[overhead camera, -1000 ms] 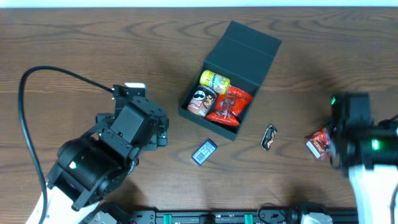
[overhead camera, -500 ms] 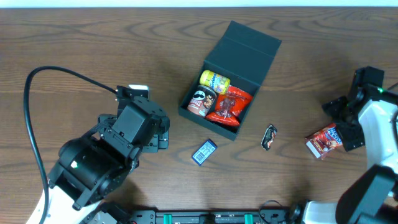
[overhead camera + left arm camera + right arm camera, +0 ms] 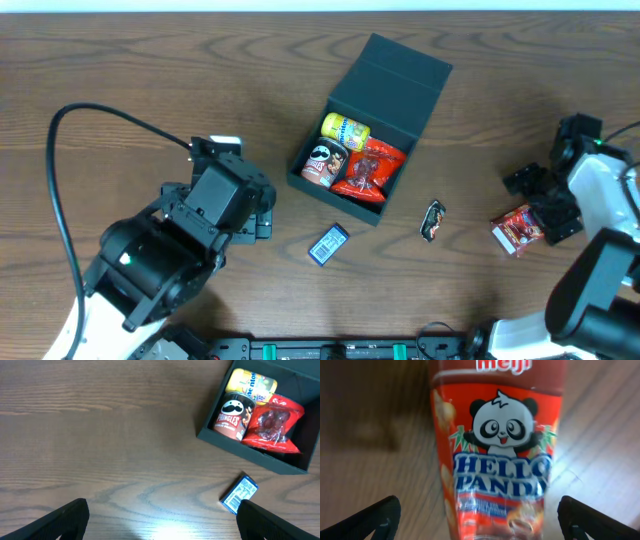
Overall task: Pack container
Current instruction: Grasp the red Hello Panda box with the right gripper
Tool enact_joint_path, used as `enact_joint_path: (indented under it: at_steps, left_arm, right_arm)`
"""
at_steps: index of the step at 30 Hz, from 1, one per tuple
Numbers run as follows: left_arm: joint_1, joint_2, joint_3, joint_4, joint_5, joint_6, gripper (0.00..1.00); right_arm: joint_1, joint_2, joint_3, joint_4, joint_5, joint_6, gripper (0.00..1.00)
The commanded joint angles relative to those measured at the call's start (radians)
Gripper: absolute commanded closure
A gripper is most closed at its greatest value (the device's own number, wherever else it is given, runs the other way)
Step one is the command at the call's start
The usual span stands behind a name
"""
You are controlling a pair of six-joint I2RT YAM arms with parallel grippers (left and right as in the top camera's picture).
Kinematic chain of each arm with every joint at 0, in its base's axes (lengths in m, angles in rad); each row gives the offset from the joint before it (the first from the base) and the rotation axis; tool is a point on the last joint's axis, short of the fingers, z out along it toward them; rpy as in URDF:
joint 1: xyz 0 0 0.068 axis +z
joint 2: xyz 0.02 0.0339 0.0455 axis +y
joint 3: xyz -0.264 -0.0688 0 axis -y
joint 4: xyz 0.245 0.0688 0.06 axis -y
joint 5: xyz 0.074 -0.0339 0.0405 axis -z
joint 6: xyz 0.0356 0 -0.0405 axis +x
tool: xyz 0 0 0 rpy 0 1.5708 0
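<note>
We see the container (image 3: pixel 400 85) in the middle of the table (image 3: pixel 150 80), its lid laid back toward the far right. It holds a yellow tin (image 3: pixel 345 130), a Pringles can (image 3: pixel 322 166) and a red packet (image 3: pixel 371 170). Just near of it lie a blue packet (image 3: pixel 328 244) and a small dark wrapper (image 3: pixel 433 221). Our left gripper (image 3: pixel 165 522) spreads wide above wood, left of the box. Our right gripper (image 3: pixel 482 520), equally wide, straddles a Hello Panda packet (image 3: pixel 495 460) at the right; whether it touches, we cannot tell.

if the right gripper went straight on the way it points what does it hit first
The Hello Panda packet, lying on the table dead ahead between the open fingers of the right gripper; how near it is remains unclear.
</note>
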State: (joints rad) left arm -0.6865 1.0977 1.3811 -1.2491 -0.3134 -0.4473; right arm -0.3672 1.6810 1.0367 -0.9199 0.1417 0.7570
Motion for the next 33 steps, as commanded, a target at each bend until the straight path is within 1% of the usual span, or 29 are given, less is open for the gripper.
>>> enact_joint_path:
  at_steps: [1,5,12,13,17,18,20,22,23,25,27,33]
  left_arm:
    - [-0.001,0.008,-0.004,-0.003,0.000,0.006,0.05]
    - [-0.001,0.010,-0.005,-0.003,-0.001,0.006,0.05]
    - [-0.001,0.011,-0.005,-0.003,-0.003,0.007,0.05]
    - [-0.001,0.011,-0.005,-0.003,-0.003,0.006,0.05]
    - [-0.001,0.011,-0.005,-0.003,-0.003,0.007,0.05]
    - [-0.001,0.011,-0.005,-0.003,-0.003,0.007,0.05]
    - [-0.001,0.013,-0.005,-0.003,-0.003,0.007,0.05]
    - [-0.001,0.015,-0.005,-0.003,-0.003,0.007,0.05]
    - [-0.001,0.015,-0.005,-0.003,-0.003,0.007,0.05]
    - [-0.001,0.015,-0.005,-0.003,-0.003,0.007,0.05]
    - [-0.001,0.015,-0.005,-0.003,-0.003,0.007,0.05]
    - [-0.001,0.015,-0.005,-0.003,-0.004,0.007,0.05]
  right_arm:
    - [-0.007,0.010,-0.051,0.037,0.012,-0.018,0.01]
    - [-0.007,0.010,-0.085,0.072,0.012,-0.018,0.01]
    - [-0.007,0.010,-0.086,0.072,0.016,-0.018,0.01]
    - [-0.007,0.010,-0.086,0.072,0.020,-0.018,0.04]
    - [-0.007,0.010,-0.086,0.071,0.027,-0.018,0.28]
    - [-0.007,0.010,-0.086,0.071,0.027,-0.018,0.31]
    - [-0.007,0.010,-0.086,0.071,0.027,-0.018,0.36]
    - [-0.007,0.010,-0.086,0.070,0.027,-0.018,0.38]
    - [-0.007,0.010,-0.086,0.070,0.027,-0.018,0.43]
    - [-0.007,0.010,-0.086,0.070,0.027,-0.018,0.48]
    - [-0.007,0.010,-0.086,0.071,0.027,-0.018,0.55]
    - [-0.007,0.010,-0.086,0.073,0.027,-0.018,0.61]
